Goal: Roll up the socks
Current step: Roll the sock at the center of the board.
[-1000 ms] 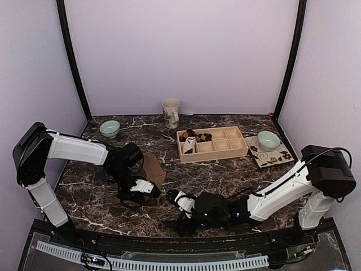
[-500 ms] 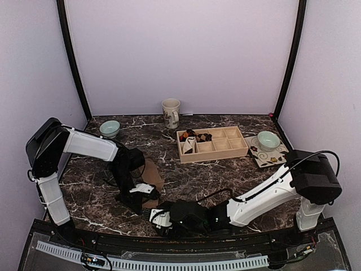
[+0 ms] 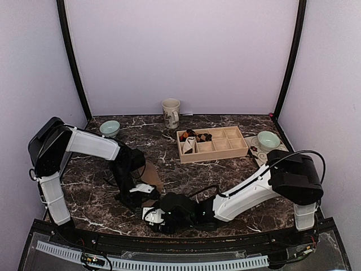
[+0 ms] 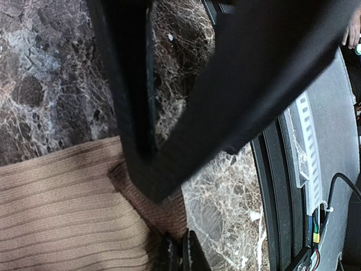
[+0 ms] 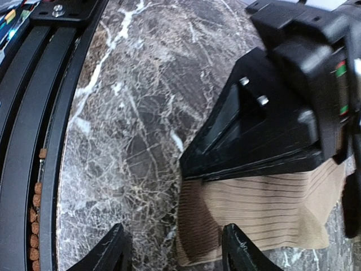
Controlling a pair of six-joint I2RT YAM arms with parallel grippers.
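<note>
The dark marble counter (image 3: 237, 175) carries everything. Both arms reach in low toward its near left part. The left arm (image 3: 93, 145) comes from the side, and the right arm (image 3: 248, 192) stretches across along the near edge. Toward the back stands a wooden tray (image 3: 217, 155) with small rolled bundles in its left compartments, too small here to tell apart.

The tan sock (image 5: 265, 209) lies flat on the counter between the two wrists, well apart from the tray. It is ribbed knit, so I judge it light, limp and stretchy, not fragile and not slippery on the stone. It will sag and unroll unless the roll is pinned, and a single layer may slide over the one beneath. The ribs give a good bite.

The left tool (image 4: 153, 186) has its jaws together, the tips meeting on a corner of the sock where a darker fold is turned up. It appears to pinch that fold.

The right tool (image 5: 177, 254) has its jaws apart, standing either side of the sock's near corner with nothing clamped.

The best hold looks like the doubled edge, taken through all layers. One tool can anchor it while the other turns the free end over.
</note>
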